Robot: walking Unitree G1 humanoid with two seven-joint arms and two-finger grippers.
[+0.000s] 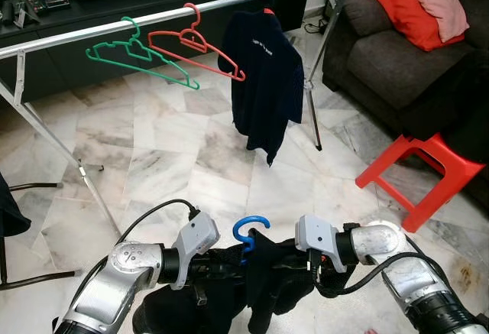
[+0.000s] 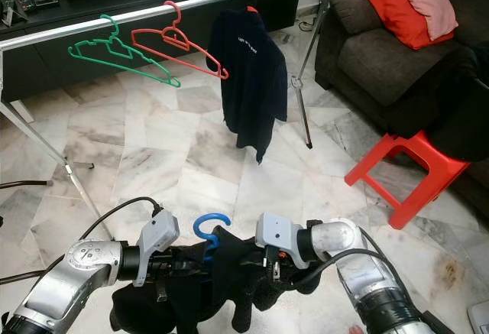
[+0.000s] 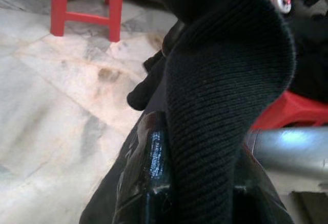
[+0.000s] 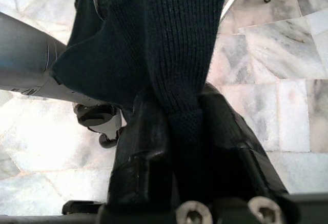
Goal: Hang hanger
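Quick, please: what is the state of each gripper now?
Left gripper: closed on the dark garment.
Right gripper: closed on the same garment.

I see a dark ribbed knit cloth garment point(image 4: 174, 44), matt and coarse, on a smooth glossy blue plastic hanger hook point(image 1: 250, 229). My 2 arms are brushed silver metal. The pale veined marble floor point(image 1: 176, 150) shines; the long silver rail point(image 1: 99, 28) is smooth metal.

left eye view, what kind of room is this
Probably a home living room used for drying laundry: a dark sofa with cushions, a metal clothes rail with hangers, and a marble tile floor.
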